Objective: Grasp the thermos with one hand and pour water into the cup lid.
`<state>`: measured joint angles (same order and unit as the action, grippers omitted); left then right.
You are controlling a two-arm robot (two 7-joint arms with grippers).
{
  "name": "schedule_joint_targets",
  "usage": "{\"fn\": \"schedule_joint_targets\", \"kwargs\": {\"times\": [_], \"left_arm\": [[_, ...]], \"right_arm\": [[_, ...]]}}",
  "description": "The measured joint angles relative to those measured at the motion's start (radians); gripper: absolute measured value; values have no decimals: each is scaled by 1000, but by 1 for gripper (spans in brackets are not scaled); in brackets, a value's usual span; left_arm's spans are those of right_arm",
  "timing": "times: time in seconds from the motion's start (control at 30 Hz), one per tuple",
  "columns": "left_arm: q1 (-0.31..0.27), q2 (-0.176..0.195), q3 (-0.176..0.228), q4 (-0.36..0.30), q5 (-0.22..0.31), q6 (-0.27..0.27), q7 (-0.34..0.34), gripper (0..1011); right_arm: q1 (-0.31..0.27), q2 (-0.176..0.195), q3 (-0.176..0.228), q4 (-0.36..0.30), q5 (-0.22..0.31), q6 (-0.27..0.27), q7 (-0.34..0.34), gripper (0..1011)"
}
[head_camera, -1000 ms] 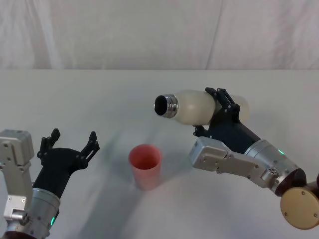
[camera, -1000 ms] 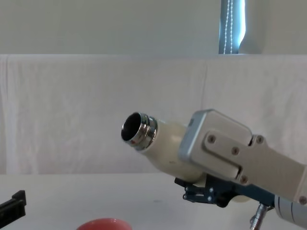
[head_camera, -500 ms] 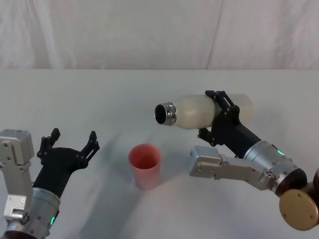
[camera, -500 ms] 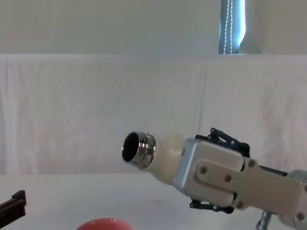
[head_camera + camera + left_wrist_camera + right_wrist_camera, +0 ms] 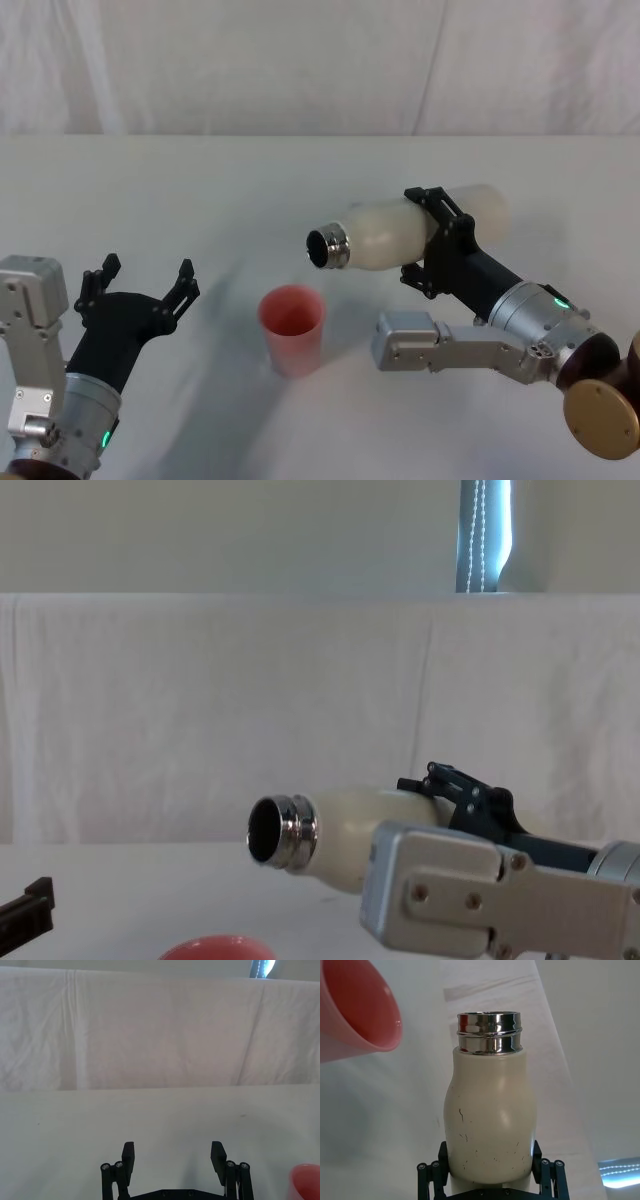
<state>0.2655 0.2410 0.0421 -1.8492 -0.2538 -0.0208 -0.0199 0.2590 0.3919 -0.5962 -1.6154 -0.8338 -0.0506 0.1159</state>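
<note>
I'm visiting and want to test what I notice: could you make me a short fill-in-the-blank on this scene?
1. The thermos is gripped by the robot's ____ gripper.
2. The cup lid on the table is coloured ____.
3. The left gripper has its fingers ____.

Missing words: right; coral-red; open

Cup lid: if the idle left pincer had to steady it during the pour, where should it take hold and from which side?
Probably the outer wall of the cup lid, below the rim, approached from the robot's left, where the open left pincer waits. It stands upright, mouth up, and the thermos in the right pincer tilts above its right, so the top should stay free.
</note>
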Motion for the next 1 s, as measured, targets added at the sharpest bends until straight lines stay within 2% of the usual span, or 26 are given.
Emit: {"fn": "schedule_joint_targets", "kwargs": {"times": [0.37, 1.0], "left_arm": [[0, 0, 0, 0, 0, 0, 0, 1001], [0, 0, 0, 0, 0, 0, 0, 1001]], "right_arm": [[24, 18, -31, 5, -47, 6, 4, 947], [51, 27, -73, 18, -120, 29, -8, 947]]}}
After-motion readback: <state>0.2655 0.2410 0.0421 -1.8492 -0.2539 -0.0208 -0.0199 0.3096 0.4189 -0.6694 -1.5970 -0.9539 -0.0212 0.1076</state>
